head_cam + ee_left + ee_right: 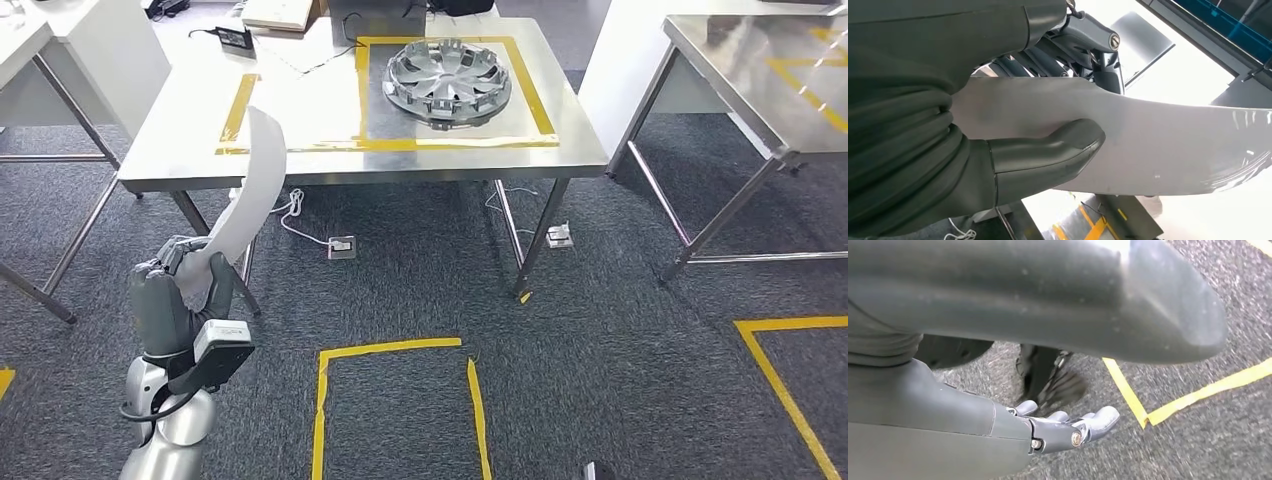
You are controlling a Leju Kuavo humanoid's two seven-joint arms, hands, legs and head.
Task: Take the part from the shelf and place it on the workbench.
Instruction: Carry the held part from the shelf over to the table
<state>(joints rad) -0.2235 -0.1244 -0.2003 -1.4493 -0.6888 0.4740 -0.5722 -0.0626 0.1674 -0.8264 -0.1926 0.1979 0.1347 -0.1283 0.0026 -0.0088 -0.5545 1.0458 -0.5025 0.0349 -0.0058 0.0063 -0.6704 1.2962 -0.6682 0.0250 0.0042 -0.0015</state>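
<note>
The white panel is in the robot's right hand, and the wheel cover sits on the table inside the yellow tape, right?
Not quite. The left hand holds the white panel, as the head view shows. The wheel cover does sit on the table inside the yellow tape.

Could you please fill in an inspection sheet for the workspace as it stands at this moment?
Surface: steel workbench ahead, marked with yellow tape outlines.
Job's things: long curved white part held upright in the left hand; not yet on the workbench.
Clutter: silver wheel cover inside the taped square; small black device at the far edge.
Hands: left hand grips the part, thumb across its face; right hand hangs over the carpet, fingers apart, holding nothing.
Cables: white cable under the workbench runs to a floor socket.
Surroundings: grey carpet with yellow tape boxes; second steel table to the right.
</note>
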